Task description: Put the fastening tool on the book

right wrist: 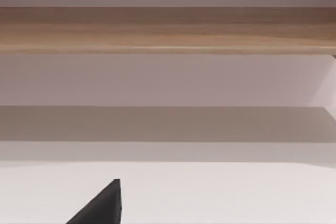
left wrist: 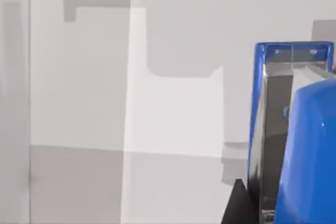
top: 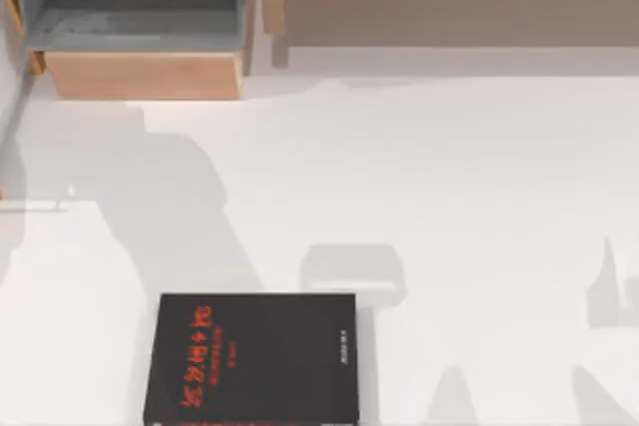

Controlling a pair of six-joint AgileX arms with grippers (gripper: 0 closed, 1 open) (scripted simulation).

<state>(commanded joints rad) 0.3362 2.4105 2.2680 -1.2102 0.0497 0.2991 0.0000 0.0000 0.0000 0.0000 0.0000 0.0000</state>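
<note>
Close beside the left claw (left wrist: 239, 203), whose state I cannot tell, looms the stapler (left wrist: 294, 140), seemingly carried toward the book (top: 255, 361).

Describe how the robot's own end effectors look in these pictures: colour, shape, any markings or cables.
The left end effector appears in its wrist view as a plain matte black wedge, flat-sided and tapering to a sharp point. The right end effector looks the same in its own wrist view: a black triangular tip with straight edges. No markings, labels or cables can be seen on either visible part.
</note>
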